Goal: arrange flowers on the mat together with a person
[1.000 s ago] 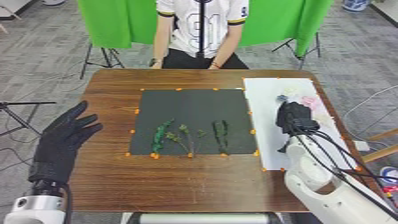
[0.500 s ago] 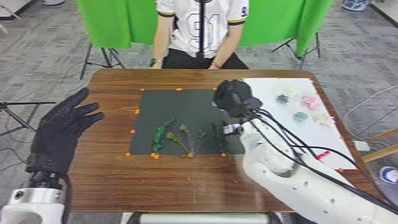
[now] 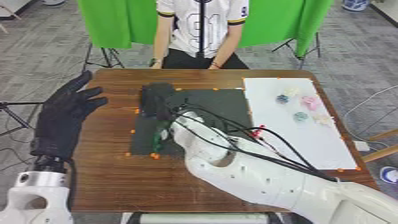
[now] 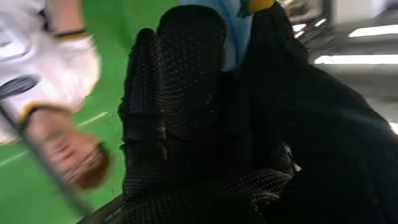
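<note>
"Where's the right hand [image 3: 158, 99]?"

"Over the dark mat [image 3: 222, 100], by the corner of it that faces the desk's [image 3: 133, 190] far left corner. Fingers and thumb are pinching a light blue piece [image 4: 233, 31], very likely a flower."

"Is it touching the mat?"

"No; the hand is holding it above the mat."

"And the left?"

"The left hand [image 3: 64, 112] is open and empty, at the desk's left edge, out of the way."

"What's laid out so far?"

"A green sprig [image 3: 158, 142] lies on the mat, on the side toward the desk's near left corner. On the white sheet [image 3: 327, 147] along the desk's right edge there's a pink flower [image 3: 310, 102], a dark blue one [image 3: 282, 98] and a teal one [image 3: 300, 116], loosely grouped toward the far right corner."

"So which step is this?"

"Placing, I'd say: greenery first, now a bloom to go with it."

"Next move?"

"Lower it gently at the chosen spot, then part the thumb and fingers and lift straight off. Soft petals could cling to the glove, and the arm reaches right across the mat, so it should keep clear of the sprig."
</note>
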{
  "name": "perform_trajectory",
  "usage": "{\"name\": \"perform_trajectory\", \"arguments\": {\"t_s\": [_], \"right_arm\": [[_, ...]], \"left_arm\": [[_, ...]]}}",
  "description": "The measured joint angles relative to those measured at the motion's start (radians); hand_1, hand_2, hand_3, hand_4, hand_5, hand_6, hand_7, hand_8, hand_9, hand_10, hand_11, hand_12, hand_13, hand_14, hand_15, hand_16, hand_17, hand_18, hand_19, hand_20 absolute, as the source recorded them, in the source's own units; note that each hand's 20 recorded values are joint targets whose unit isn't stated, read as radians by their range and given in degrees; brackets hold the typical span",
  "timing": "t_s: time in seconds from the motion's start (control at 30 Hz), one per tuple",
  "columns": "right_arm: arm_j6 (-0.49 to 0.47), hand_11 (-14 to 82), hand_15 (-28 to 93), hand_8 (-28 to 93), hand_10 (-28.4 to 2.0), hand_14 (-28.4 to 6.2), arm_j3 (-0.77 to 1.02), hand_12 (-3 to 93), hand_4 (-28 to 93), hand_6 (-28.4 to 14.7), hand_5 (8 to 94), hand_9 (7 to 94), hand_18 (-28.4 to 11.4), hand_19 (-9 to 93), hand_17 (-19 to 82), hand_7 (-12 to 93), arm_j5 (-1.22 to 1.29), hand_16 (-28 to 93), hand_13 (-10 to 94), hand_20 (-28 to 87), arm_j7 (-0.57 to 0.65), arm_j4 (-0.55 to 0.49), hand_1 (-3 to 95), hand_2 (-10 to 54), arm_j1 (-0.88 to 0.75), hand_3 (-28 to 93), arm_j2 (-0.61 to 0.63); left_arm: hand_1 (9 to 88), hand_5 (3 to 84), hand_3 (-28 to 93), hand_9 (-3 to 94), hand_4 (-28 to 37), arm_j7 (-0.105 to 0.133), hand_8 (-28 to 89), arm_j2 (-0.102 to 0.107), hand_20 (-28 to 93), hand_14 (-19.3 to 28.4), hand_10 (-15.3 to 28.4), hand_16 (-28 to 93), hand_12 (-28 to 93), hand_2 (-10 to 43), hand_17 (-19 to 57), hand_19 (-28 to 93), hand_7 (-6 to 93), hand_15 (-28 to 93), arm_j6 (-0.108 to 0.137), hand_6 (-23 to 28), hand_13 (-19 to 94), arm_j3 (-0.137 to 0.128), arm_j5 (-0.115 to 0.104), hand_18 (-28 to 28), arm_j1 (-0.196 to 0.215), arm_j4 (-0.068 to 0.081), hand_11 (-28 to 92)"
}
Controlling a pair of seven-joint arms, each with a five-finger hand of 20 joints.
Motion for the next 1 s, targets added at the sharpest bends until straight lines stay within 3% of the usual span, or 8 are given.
{"name": "perform_trajectory", "arguments": {"t_s": [0.3, 0.53, 1.0], "right_arm": [[-0.016, 11.5, 52, -2, -2.9, 1.0, -0.067, 36.1, -28, 6.3, 76.8, 88.4, -11.7, 74, 32, 23, 0.004, 28, 79, 11, -0.029, 0.017, 60.8, -9.5, -0.003, 63, -0.015], [-0.055, 10.4, 56, -4, -4.2, -2.1, -0.090, 34.4, -28, 4.9, 71.6, 85.3, -12.6, 74, 29, 22, -0.069, 21, 77, 11, 0.002, 0.032, 55.6, -9.5, 0.006, 59, -0.015], [-0.115, 17.1, 59, -5, -6.2, -3.7, -0.131, 27.6, -28, 5.1, 67.5, 76.9, -13.6, 73, 27, 20, -0.218, 18, 72, 11, 0.051, 0.033, 51.7, -9.5, 0.022, 62, -0.015]], "left_arm": [[21.2, 35.8, 80, 34.8, -28.3, 0.000, -10, 0.019, 12, 26.8, 19.3, -11, 10, 5.1, -8.6, 52, 14.4, 58, -0.015, 7.0, 25, 0.036, 0.001, 22.8, -0.065, 0.014, 28], [21.2, 35.8, 80, 34.7, -28.3, 0.000, -10, 0.019, 12, 26.8, 19.3, -11, 10, 5.1, -8.6, 52, 14.6, 58, -0.029, 7.1, 25, 0.037, 0.001, 22.7, -0.066, 0.015, 28], [21.3, 35.8, 80, 34.8, -28.3, -0.004, -10, 0.019, 12, 26.7, 19.3, -12, 10, 5.1, -8.6, 52, 14.5, 58, -0.034, 7.1, 25, 0.048, 0.001, 22.7, -0.069, 0.019, 28]]}}
